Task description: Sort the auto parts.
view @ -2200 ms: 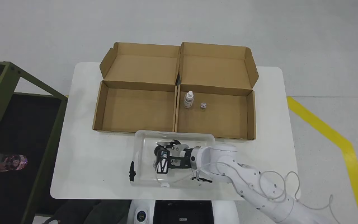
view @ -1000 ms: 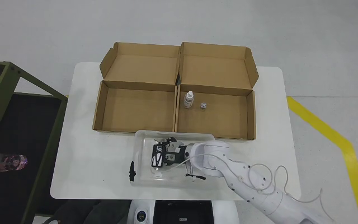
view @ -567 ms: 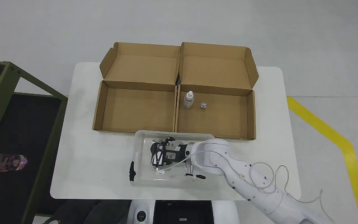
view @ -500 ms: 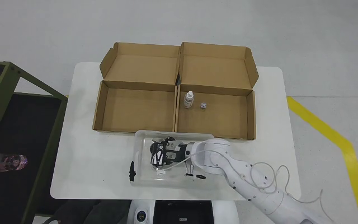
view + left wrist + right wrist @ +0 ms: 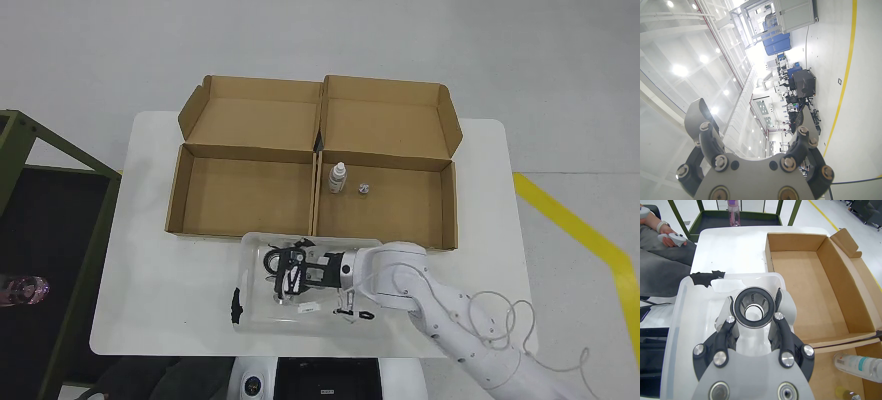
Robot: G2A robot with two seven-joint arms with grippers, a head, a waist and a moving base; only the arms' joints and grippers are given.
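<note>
My right gripper [image 5: 754,295] is shut on a short metal cylinder with a black rubber ring [image 5: 736,306] on its end and mesh inside. It holds the part over the clear plastic bin [image 5: 677,306]. From above, the cylinder [image 5: 275,260] and right gripper [image 5: 290,272] sit in the left part of the bin [image 5: 310,237], near its far wall. A small black part [image 5: 352,315] is fixed to the arm by the wrist. My left gripper [image 5: 753,111] points out across the room, open, with nothing between its fingers.
Two open cardboard boxes stand behind the bin. The left box [image 5: 240,195] [image 5: 806,279] is bare inside. The right box [image 5: 400,210] holds a small white bottle [image 5: 338,179] [image 5: 857,366] and a small metal piece [image 5: 365,187]. Torn black tape [image 5: 704,277] marks the bin's rim.
The right gripper slid left inside the bin, then came up toward the bin's far left with the ring-ended cylinder between its fingers.
</note>
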